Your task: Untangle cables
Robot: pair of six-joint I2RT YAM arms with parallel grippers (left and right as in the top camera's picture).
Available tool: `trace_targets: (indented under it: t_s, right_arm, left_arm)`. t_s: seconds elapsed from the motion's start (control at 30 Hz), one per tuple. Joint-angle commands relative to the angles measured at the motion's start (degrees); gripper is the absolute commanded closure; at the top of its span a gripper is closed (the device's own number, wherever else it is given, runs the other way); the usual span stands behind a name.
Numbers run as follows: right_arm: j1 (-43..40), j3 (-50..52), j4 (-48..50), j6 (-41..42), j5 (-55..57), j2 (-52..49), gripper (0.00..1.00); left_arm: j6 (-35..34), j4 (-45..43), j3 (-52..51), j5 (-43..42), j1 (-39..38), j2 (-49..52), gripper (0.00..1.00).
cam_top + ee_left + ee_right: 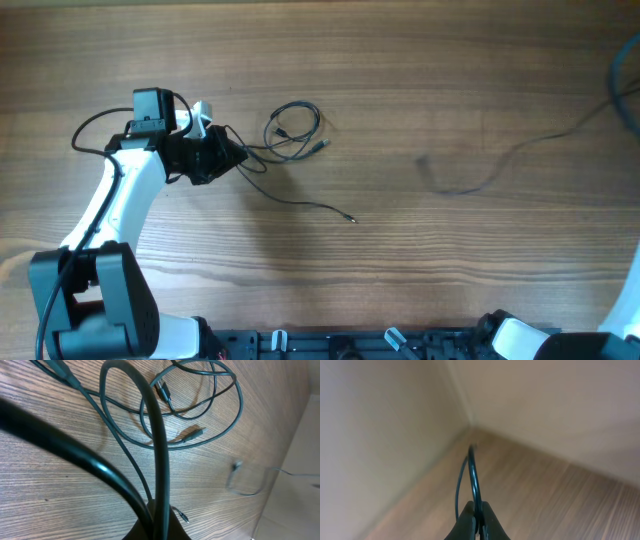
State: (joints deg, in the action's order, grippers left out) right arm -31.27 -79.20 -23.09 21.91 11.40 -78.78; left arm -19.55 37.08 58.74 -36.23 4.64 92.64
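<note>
Jaws clamped on cables (161, 450) at both left gripper (224, 155) and right gripper (479, 519); loose coil (293, 131) lying on table (450, 260) beside left.

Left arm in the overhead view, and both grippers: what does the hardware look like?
The left arm has a white, rounded link on a bulky black base. Its wrist and left gripper are black, with a black camera box and a thin black wire loop alongside. The right gripper shows dark, narrow tapering fingers. No markings visible.
</note>
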Motion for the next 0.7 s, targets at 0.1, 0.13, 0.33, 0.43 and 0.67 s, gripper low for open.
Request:
trace_targets:
  t_s: [0.1,0.13,0.33,0.43,0.67]
  right_arm:
    - [-1.6,-5.1,-11.9,0.7,2.1,-0.6,0.96]
    - [-1.6,-5.0,-16.0,0.7,-0.8,-1.6,0.96]
    - [-1.6,-2.5,-33.0,-2.0,-7.5,-13.0,0.96]
    - [-1.6,-2.1,-36.1,-8.5,-9.4,-21.8,0.95]
    - [-1.6,-2.1,-39.2,-8.5,-21.7,-27.4,0.0]
  left_arm:
    - [1.2,0.0,0.0,1.4,-0.2,-1.0,0.96]
    - [1.2,0.0,0.0,1.5,-0.2,-1.0,0.96]
    - [1.2,0.0,0.0,1.5,-0.2,-1.0,0.96]
    - [1.2,0.0,0.0,1.5,-0.2,-1.0,0.96]
    - [1.2,0.0,0.0,1.4,-0.2,-1.0,0.96]
